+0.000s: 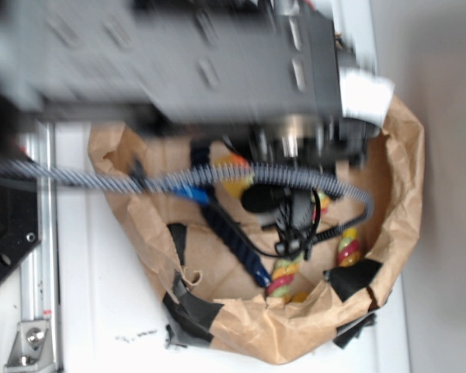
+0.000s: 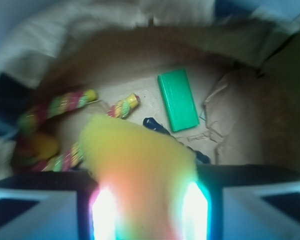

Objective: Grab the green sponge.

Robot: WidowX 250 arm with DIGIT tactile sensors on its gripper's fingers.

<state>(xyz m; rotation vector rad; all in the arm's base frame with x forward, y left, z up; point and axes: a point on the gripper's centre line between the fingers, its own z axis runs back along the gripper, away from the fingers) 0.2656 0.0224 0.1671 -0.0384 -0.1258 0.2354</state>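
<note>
brown paper bag [image 2: 140, 45] on white table [image 1: 101, 311], walls crumpled all round, tight room. green sponge [image 2: 178, 99] flat on the bag floor, ahead and slightly right of hand [image 2: 147, 210] in wrist view, long axis near fore-aft, dark blue twisted item right by its near left end, paper fold close on its right. hand looks closed on yellow sponge [image 2: 135, 160], wrong item. rope [image 2: 57, 107] left, well apart from green.

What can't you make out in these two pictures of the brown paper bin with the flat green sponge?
- Exterior view: the flat green rectangular sponge does not show; the blurred grey arm and black cables cover much of the crumpled brown paper bin.
- Wrist view: the gripper is blocked by a blurred yellow sponge, so open or shut is unclear.
- Wrist view: the twisted red-yellow-green rope is blurred.
</note>
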